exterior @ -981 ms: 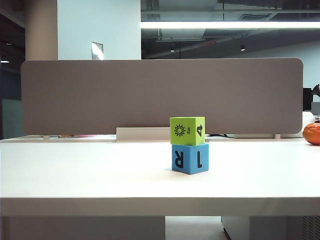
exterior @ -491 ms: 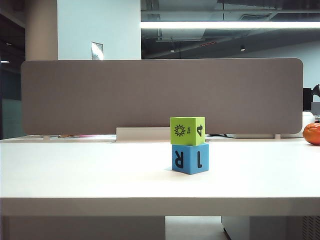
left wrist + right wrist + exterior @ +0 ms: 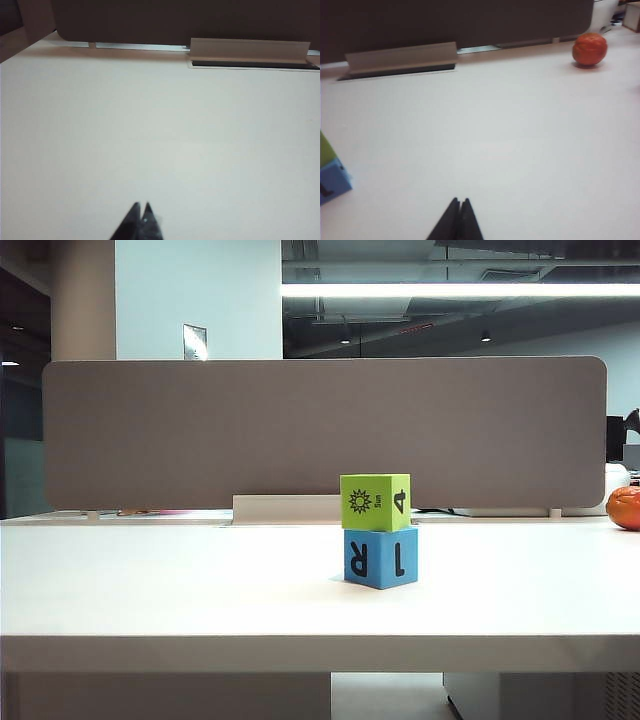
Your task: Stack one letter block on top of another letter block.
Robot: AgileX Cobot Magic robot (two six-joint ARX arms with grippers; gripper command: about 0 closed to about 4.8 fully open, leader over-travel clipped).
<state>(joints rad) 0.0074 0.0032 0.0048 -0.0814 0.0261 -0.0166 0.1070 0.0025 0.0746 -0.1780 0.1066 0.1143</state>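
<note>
Nothing is shifting since earlier: the green block (image 3: 374,502) is sitting on the blue block (image 3: 379,557), mid-surface (image 3: 180,580). Your left pincer (image 3: 141,206) and right pincer (image 3: 459,200) are hovering closed, empty. Blocks look light, rigid; grip opposite flat sides.

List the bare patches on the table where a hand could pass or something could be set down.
Bare: the whole table left of the stack, between front edge and divider; also the stretch between the stack and the orange ball. Occupied: the centre-right, where the green block sits on the blue block. Both shut grippers, left and right, are held back.
</note>
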